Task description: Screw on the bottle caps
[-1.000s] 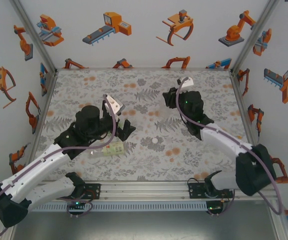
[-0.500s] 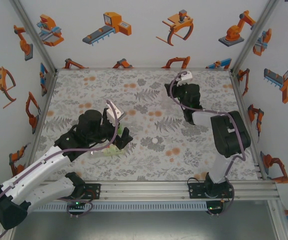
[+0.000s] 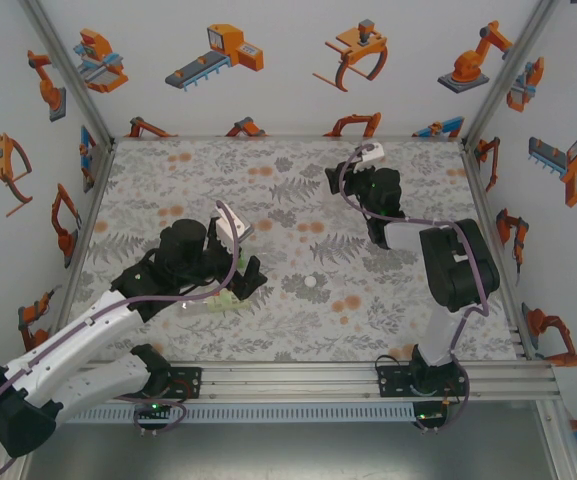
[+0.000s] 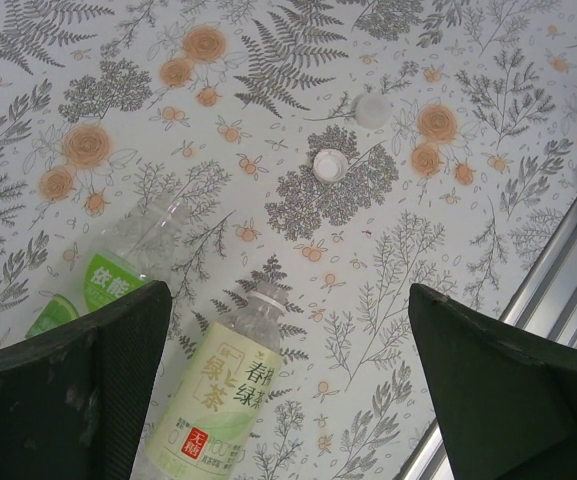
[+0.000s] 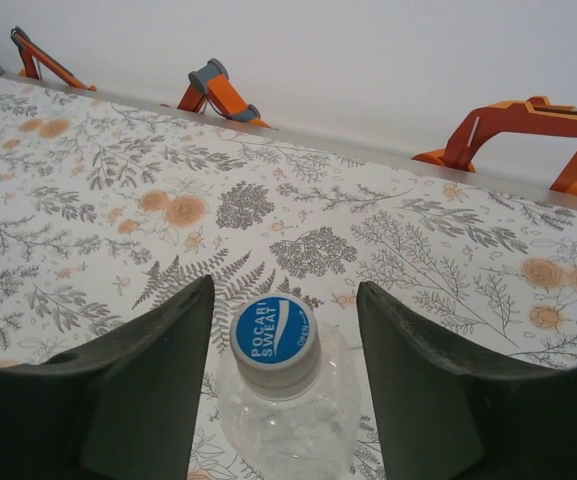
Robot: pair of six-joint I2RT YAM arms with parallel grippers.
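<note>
Two bottles lie on the table under my left gripper (image 4: 288, 400). One has a pale yellow-green label (image 4: 218, 395); the other, to its left, has a green label (image 4: 116, 282). Both necks are bare. The left gripper is open and hovers above them, the pale bottle close to its left finger (image 4: 68, 400). Two white bottle caps (image 4: 331, 165) (image 4: 372, 110) rest beyond the bottles. From the top I see one cap (image 3: 313, 282) right of the left gripper (image 3: 240, 283). An unlabelled bottle (image 5: 288, 430) stands upright with a blue-topped cap (image 5: 276, 338) on it. My right gripper (image 5: 286, 300) is open around that cap, with a gap on each side.
The metal rail (image 4: 558, 290) of the table's near edge runs just right of the left gripper. The right gripper (image 3: 356, 188) works near the back right of the table, not far from the rear wall (image 5: 368, 60). The flowered mat (image 3: 298, 190) between the arms has a white bottle cap on it.
The right jaws have opened off the bottle's cap. The right arm has folded back at the elbow. The left gripper has come down and nearer, over the lying bottles.
</note>
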